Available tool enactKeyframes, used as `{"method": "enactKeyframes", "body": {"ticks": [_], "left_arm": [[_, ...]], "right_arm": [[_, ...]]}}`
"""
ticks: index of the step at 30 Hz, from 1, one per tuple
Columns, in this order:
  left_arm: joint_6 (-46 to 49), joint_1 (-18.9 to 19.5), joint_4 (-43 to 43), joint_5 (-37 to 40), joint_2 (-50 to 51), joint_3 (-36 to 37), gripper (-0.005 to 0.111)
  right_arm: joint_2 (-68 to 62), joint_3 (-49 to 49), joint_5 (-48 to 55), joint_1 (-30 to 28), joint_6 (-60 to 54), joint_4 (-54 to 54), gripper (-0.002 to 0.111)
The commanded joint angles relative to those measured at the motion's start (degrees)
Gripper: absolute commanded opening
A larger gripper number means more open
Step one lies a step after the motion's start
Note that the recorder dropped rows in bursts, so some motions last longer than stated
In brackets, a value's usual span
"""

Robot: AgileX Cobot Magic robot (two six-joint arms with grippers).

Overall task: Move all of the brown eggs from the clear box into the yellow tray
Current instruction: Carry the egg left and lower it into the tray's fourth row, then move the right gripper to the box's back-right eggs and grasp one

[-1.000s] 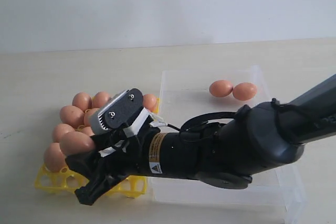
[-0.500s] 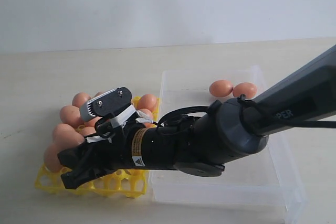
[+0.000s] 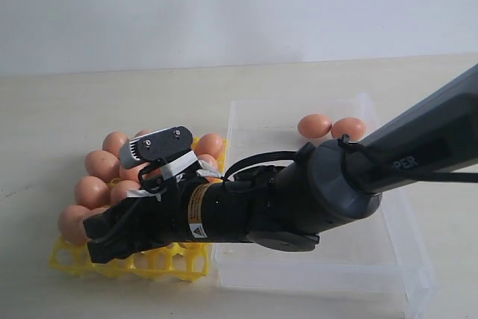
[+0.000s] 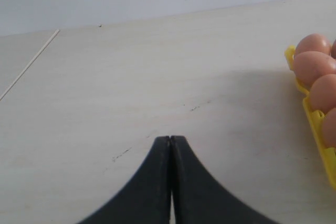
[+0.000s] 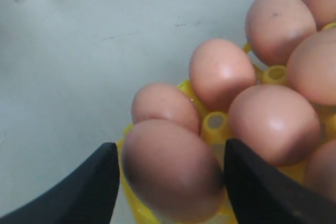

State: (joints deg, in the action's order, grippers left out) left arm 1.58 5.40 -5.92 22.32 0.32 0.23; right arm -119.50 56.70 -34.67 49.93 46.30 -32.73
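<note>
- Checking my left wrist camera first: the left gripper (image 4: 170, 139) has its two fingers pressed flat together. It hangs over the bare bench (image 4: 105, 93), and the tray's edge is well apart from the tips.
- On the exterior camera, the yellow tray (image 3: 168, 261) sits toward the near-left part of the bench. Its right edge is just beside the left wall of the clear box (image 3: 396, 252).
- Brown eggs (image 3: 102, 163) crowd the tray's far and left cups. The cups along its near edge, by the box, show bare yellow.
- My right arm (image 3: 336, 192) comes in from the right, crosses the near-left part of the box and ends low over the tray's near-left cups.
- On the right wrist camera, the right gripper (image 5: 171, 153) stands wide, with one brown egg (image 5: 170, 177) seated in a tray cup squarely between the fingers (image 5: 89, 192).
- A sliver of yellow shows between that finger and the shell, so it is not pinching. The other finger (image 5: 262, 187) lies right against the shell, and I cannot tell if it touches.
- Beyond that egg sits another egg (image 5: 163, 106) in the cup at the tray's edge, with bench past it.
- Farther right, two brown eggs (image 3: 314, 125) (image 3: 348, 129) lie on the box floor by its far wall, toward the far-right corner. They touch each other and are well apart from either gripper.
</note>
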Motion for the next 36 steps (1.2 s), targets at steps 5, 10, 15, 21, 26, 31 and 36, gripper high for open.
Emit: {"method": "enactKeyframes", "body": {"ticks": [5,10,15,21,26,31,36], "left_arm": [[-0.3,-0.3,0.1,-0.5,-0.3,-0.2,0.000],[-0.3,-0.3,0.1,-0.5,-0.3,-0.2,0.000],[-0.3,-0.3,0.1,-0.5,-0.3,-0.2,0.000],[-0.3,-0.3,0.1,-0.5,-0.3,-0.2,0.000],[-0.3,-0.3,0.1,-0.5,-0.3,-0.2,0.000],[-0.3,-0.3,0.1,-0.5,-0.3,-0.2,0.000],[-0.3,-0.3,0.1,-0.5,-0.3,-0.2,0.000]], "right_arm": [[4.1,0.3,4.6,0.1,0.3,-0.6,0.058],[11.3,0.3,10.0,-1.3,-1.1,-0.5,0.058],[20.9,0.4,25.8,-4.8,-6.3,3.3,0.055],[25.4,5.7,63.8,-11.5,-9.6,-0.8,0.053],[22.5,10.4,74.3,-18.6,-26.7,9.3,0.053],[16.7,14.6,77.0,-22.7,-53.3,12.1,0.053],[12.7,18.3,76.1,-24.7,-72.3,13.4,0.053]]}}
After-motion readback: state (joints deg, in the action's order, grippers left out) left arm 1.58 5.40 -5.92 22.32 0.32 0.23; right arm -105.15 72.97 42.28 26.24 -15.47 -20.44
